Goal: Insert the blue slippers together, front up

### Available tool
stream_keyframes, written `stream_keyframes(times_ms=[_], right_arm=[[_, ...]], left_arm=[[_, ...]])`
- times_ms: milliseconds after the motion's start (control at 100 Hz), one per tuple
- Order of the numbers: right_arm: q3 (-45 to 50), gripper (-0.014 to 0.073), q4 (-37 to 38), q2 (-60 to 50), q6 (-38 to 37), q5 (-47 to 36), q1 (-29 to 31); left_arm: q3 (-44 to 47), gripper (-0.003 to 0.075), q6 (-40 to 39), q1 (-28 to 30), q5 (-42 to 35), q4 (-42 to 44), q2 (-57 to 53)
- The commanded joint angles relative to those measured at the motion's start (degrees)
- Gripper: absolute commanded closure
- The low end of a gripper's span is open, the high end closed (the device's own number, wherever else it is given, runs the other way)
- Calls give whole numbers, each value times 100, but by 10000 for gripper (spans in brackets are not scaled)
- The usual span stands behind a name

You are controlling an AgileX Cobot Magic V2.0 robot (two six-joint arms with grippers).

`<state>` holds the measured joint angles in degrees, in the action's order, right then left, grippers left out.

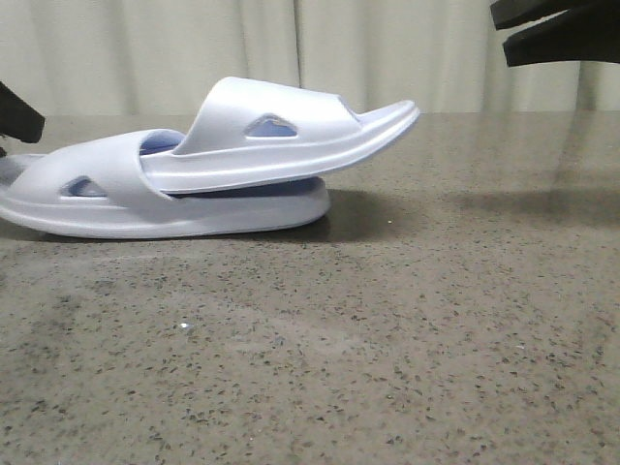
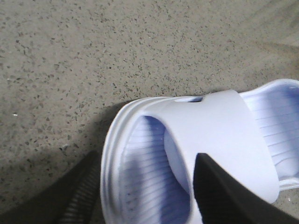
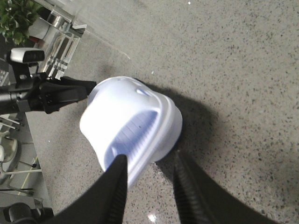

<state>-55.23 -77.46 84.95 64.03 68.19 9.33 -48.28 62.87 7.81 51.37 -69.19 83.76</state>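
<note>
The blue slippers lie nested on the table at the left of the front view. The lower slipper (image 1: 116,199) lies flat. The upper slipper (image 1: 291,131) passes under its strap, with the toe raised to the right. My left gripper (image 1: 15,114) is open just above the lower slipper's toe. In the left wrist view (image 2: 145,158) its fingers straddle the toe rim and strap (image 2: 219,126) without closing on them. My right gripper (image 1: 513,29) is open and empty, high at the right. In the right wrist view (image 3: 149,157) it is short of the upper slipper's toe (image 3: 117,112).
The speckled grey stone table (image 1: 387,339) extends right and forward of the slippers. A pale curtain (image 1: 436,58) hangs behind it. Beyond the table edge, the right wrist view shows a plant (image 3: 16,16) and a clear stand (image 3: 58,39).
</note>
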Motion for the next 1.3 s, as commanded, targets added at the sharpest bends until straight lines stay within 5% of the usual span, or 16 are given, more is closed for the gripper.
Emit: stream_keyframes(times_ms=[0, 300, 420, 520, 860, 1290], right_arm=[[-177, 400, -215, -218, 76, 189, 51], [-177, 419, -189, -591, 76, 175, 436], [-177, 568, -189, -797, 76, 122, 426], [-177, 693, -177, -943, 120, 102, 426], [415, 674, -177, -1807, 249, -1360, 98], [2377, 674, -188, -3448, 877, -5005, -1876]], left_arm=[[-231, 262, 39, -20, 178, -247, -270], [-947, 308, 39, -20, 389, -4, -1307], [-1003, 482, 39, -20, 13, 34, -1753], [-1003, 705, 59, -20, -210, 130, -2049], [-593, 705, 80, -20, -1708, 278, -3274], [1478, 705, 1093, -350, -2691, 255, -4757]])
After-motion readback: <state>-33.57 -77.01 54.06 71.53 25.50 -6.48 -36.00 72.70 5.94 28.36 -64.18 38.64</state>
